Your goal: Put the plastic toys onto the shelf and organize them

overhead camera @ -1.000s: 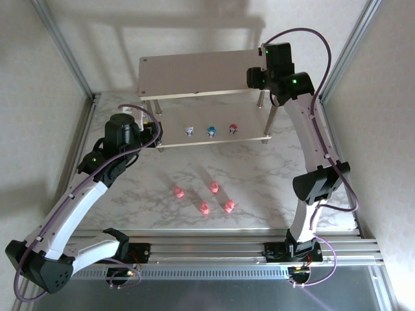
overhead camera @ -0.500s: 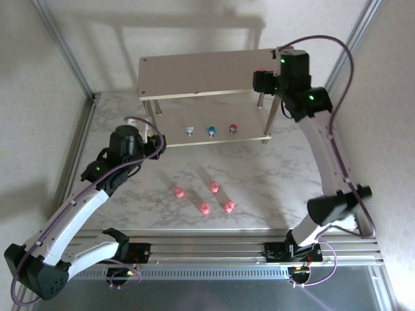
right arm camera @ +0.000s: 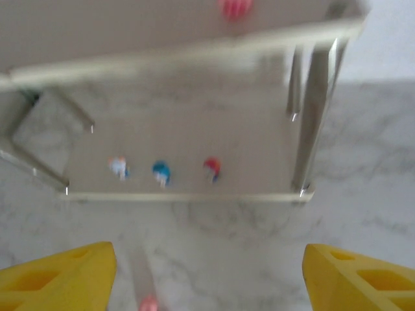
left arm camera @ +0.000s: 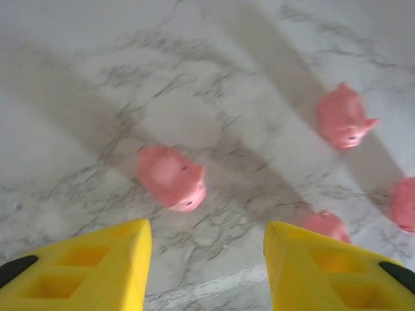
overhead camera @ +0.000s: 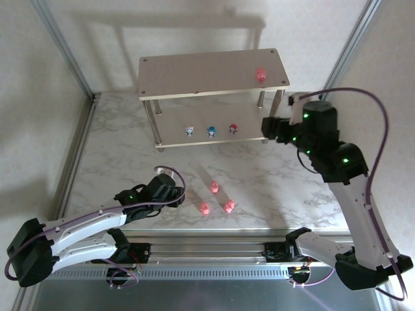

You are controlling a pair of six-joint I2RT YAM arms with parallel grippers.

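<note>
**Table** (overhead camera: pixel 117 149): marble-patterned top that carries everything listed below.

**Shelf** (overhead camera: pixel 194 71): two-tier rack standing at the far side of the table. I count four toys on it, so I judge the job about half done.

**Right gripper** (right arm camera: pixel 207 259): jaws spread wide with nothing between them. It hangs off the shelf's right front corner and faces the lower board (overhead camera: pixel 246 120).

**Left gripper** (left arm camera: pixel 206 228): jaws partly apart and empty. It sits low over the near table, lined up on a loose toy.

**Toys, shelved:**
- One pink toy (overhead camera: pixel 260 74) stands near the right end of the top board.
- The whitish-blue toy (overhead camera: pixel 189 131), blue toy (overhead camera: pixel 211 131) and red toy (overhead camera: pixel 233 129) stand in a row on the lower board, each apart from the next.

**Toys, loose:** four pink ones lie on the table in front of the shelf, none touching another.
- The nearest pink toy (left arm camera: pixel 172 176) lies just ahead of the left fingers (left arm camera: pixel 84 272), toward the left one.
- The other three (left arm camera: pixel 343 116) (left arm camera: pixel 327 227) (left arm camera: pixel 405 204) lie off to its right.

My reading is that these four are what is left, and the nearest one looks next for pickup.
</note>
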